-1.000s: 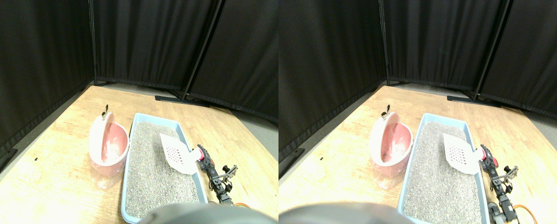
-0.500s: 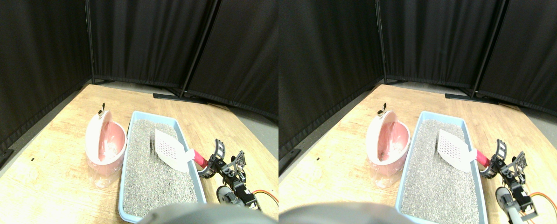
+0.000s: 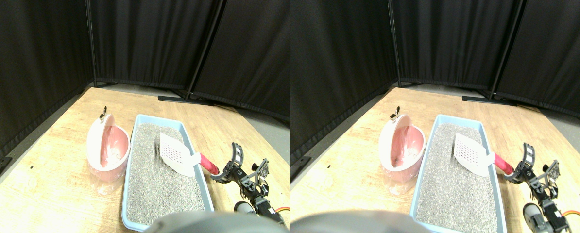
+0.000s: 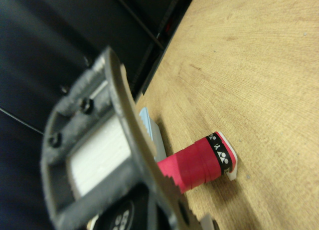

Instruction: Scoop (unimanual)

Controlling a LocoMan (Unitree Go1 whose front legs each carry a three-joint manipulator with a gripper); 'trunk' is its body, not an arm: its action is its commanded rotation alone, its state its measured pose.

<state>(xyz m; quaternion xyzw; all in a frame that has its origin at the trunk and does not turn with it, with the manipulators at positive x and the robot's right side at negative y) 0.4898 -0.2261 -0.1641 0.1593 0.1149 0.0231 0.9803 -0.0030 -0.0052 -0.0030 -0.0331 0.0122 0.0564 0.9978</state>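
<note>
A white slotted scoop (image 3: 175, 154) lies tilted in the blue litter tray (image 3: 126, 194), its blade on the grey litter (image 3: 159, 187). Its red wrapped handle (image 3: 207, 165) leans out over the tray's right rim. My right gripper (image 3: 249, 162) stands open just right of the handle's end, with nothing between its jaws. In the wrist view the red handle (image 4: 197, 162) runs beside and behind the dark jaw frame, its taped end free over the wood. A pink bin (image 3: 106, 150) with its lid tipped up stands against the tray's left side.
The tray and bin sit on a wooden board (image 3: 52, 184). Black curtains (image 3: 149, 43) on pole stands (image 3: 180, 99) close off the back and left. An orange cable (image 3: 276, 209) trails behind the arm at the lower right.
The gripper has let go of the red handle and drawn back to the right with its jaws spread. The scoop has stayed in about the same place on the litter. The camera has shifted a little.
</note>
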